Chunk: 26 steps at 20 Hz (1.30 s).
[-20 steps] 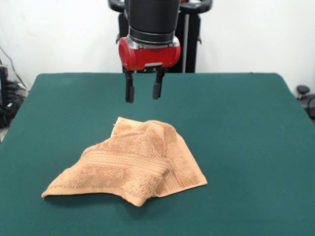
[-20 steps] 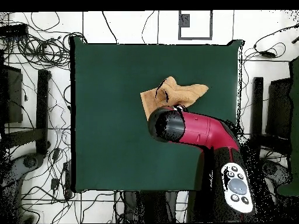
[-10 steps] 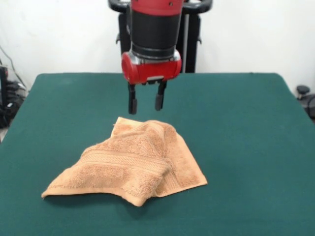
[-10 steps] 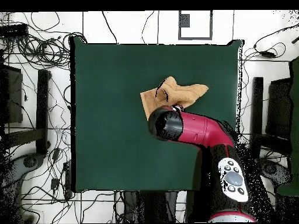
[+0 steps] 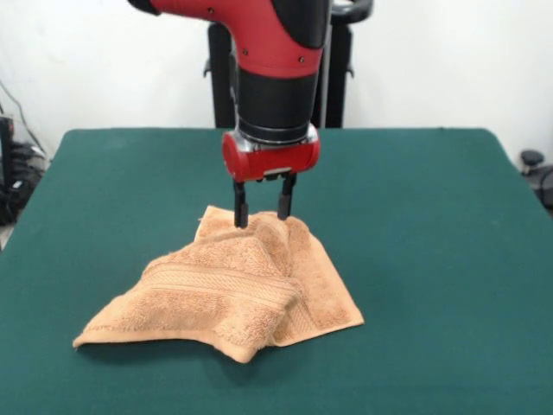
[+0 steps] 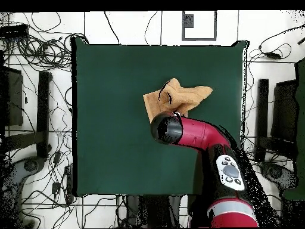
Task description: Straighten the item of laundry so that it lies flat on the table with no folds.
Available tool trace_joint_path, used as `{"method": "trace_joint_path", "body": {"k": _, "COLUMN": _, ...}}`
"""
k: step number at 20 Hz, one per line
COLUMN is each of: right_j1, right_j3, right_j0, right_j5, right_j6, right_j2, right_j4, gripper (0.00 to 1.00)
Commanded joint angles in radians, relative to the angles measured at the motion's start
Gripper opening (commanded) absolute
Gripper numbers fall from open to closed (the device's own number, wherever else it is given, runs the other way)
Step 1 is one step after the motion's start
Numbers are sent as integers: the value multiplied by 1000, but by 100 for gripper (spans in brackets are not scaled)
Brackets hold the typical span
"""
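Black fingers (image 5: 241, 212) of the gripper (image 5: 262, 216) stand apart, open, with their tips just above the far raised fold of the towel (image 5: 233, 285). One second earlier the gripper hung clear above the table (image 5: 449, 259); it has since descended until the tips are just above the terry, and the arm (image 5: 272, 69) now leans in from the upper left. The towel has not shifted.

Towel position: near the table's middle, crumpled, with a ribbed band running across the front fold and one corner stretched toward the near left. Bare green felt surrounds it on every side, widest to the right and left in the front view; no table edge is close to the cloth.

View differences: the front view shows the finger gap and the tips just above the fold. In the overhead view the arm's wrist (image 6: 167, 129) covers the gripper and part of the towel (image 6: 187, 95), so the fingers are hidden there; that view shows the full table outline (image 6: 107, 149) and the cables on the floor (image 6: 36, 48) around it.
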Motion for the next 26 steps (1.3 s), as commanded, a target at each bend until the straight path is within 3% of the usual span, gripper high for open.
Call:
{"method": "trace_joint_path", "body": {"k": 1, "right_j1": 40, "right_j3": -7, "right_j0": 30, "right_j5": -58, "right_j6": 269, "right_j2": 21, "right_j4": 51, "gripper": 100}}
{"method": "trace_joint_path", "body": {"k": 20, "right_j1": 51, "right_j3": -38, "right_j0": 15, "right_j5": -53, "right_j6": 252, "right_j2": 31, "right_j4": 64, "gripper": 100}}
{"method": "trace_joint_path", "body": {"k": 22, "right_j1": 69, "right_j3": -36, "right_j0": 10, "right_j5": -91, "right_j6": 256, "right_j2": 33, "right_j4": 59, "gripper": 100}}
{"method": "trace_joint_path", "body": {"k": 26, "right_j1": 229, "right_j3": -148, "right_j0": 38, "right_j5": -194, "right_j6": 280, "right_j2": 1, "right_j4": 61, "gripper": 100}}
